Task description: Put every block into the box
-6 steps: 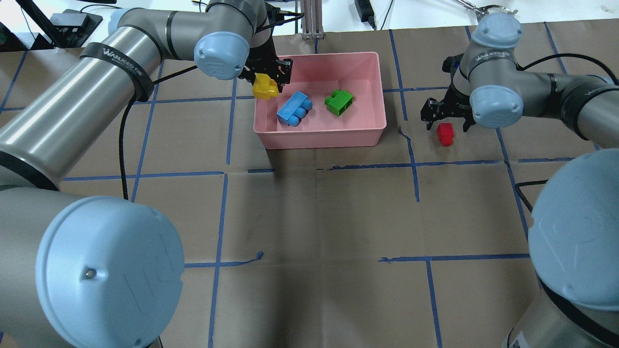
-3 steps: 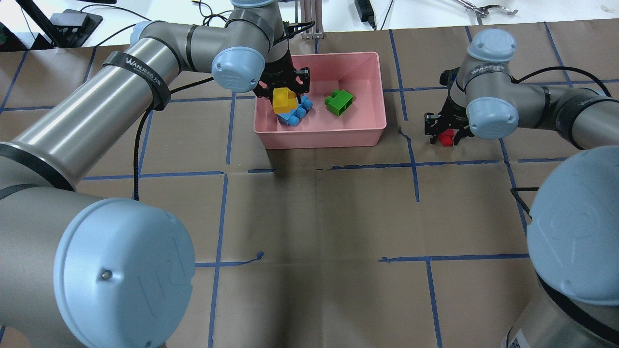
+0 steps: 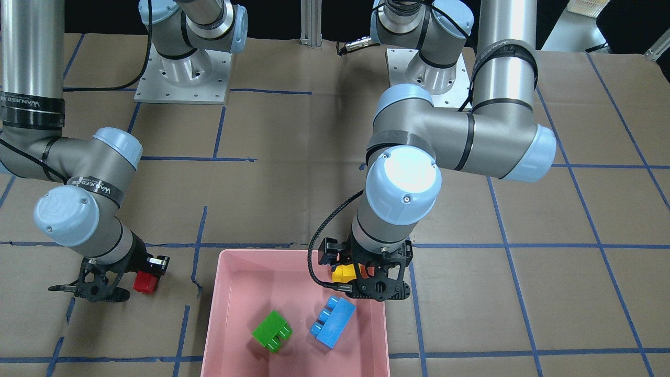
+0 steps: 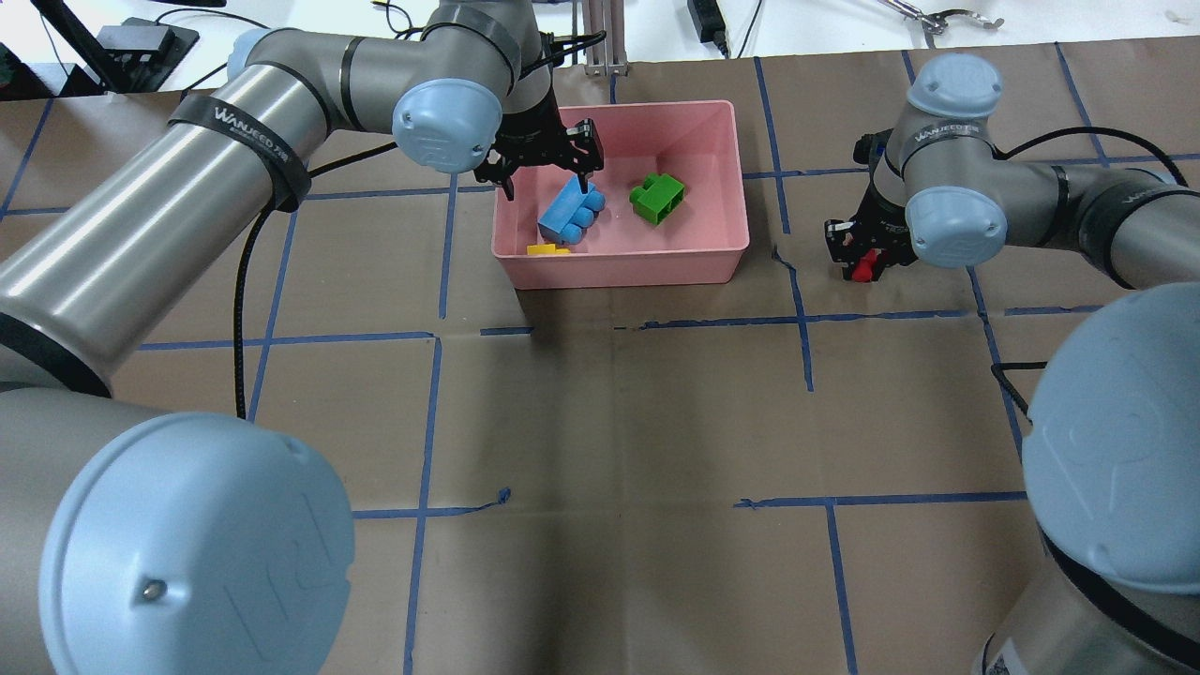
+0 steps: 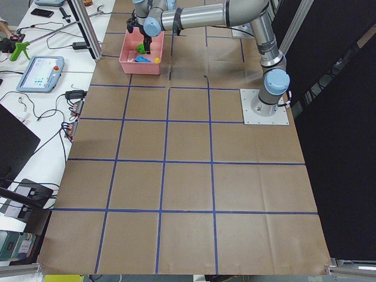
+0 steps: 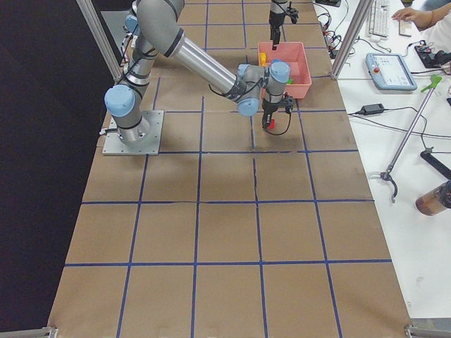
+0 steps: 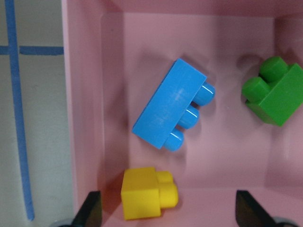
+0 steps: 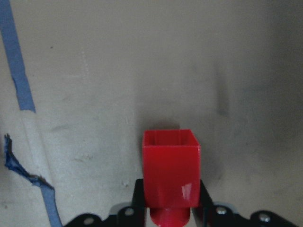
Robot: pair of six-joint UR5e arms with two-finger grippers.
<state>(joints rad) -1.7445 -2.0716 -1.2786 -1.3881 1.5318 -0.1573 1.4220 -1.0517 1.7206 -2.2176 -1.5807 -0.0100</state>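
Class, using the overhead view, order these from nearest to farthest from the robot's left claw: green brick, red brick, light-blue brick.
Measured from the left claw:
1. light-blue brick, inside the pink box, just by the claw.
2. green brick, also inside, towards the box's right side.
3. red brick, outside the box, far right.

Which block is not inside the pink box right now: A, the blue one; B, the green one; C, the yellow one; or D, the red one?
D: the red block sits on the brown table cover outside the box, while the yellow block, blue block and green block lie inside it.
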